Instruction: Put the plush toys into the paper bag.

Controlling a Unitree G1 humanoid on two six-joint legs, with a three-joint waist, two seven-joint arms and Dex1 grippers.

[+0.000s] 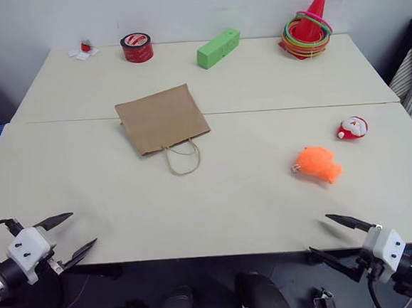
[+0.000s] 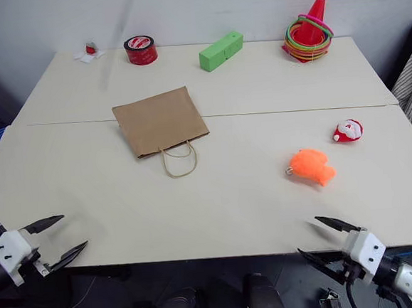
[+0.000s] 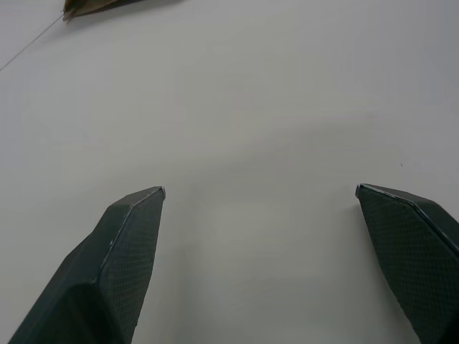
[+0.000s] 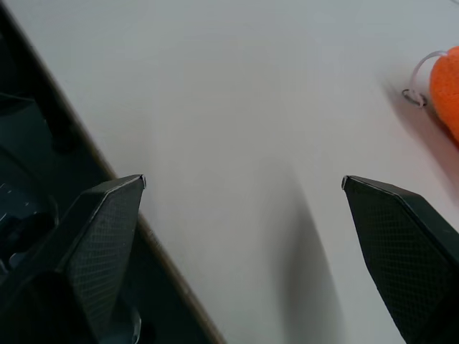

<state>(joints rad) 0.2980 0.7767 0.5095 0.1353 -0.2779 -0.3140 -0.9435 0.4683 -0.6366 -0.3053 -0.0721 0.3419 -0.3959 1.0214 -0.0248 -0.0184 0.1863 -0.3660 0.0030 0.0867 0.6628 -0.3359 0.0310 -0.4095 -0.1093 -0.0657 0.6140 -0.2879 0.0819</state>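
**Both toys out on the table, bag lying flat**

Right now the paper bag [image 1: 162, 119] lies flat on the pale table [image 1: 216, 196], just left of the middle, with its cord handles [image 1: 183, 158] trailing toward the near edge. Well to the right of it sits the orange plush toy [image 1: 318, 164], and a little beyond that, nearer the right edge, the small red-and-white Santa toy [image 1: 352, 127]. The two toys are near each other but apart, and neither touches the bag.

At the near left corner the left tool [image 1: 70, 237] hovers with its two black fingers spread wide, nothing between them. The right tool [image 1: 340, 237] hangs at the near right edge, likewise wide open and empty; in the right wrist view the orange toy shows off to one side, clear of its fingers.

Along the far edge stand a red tape roll [image 1: 136, 47], a green block [image 1: 218, 47], and a red cone [image 1: 309, 26] wrapped in coloured rings. A tiny red-and-white bit [image 1: 84, 50] lies at the far left corner.
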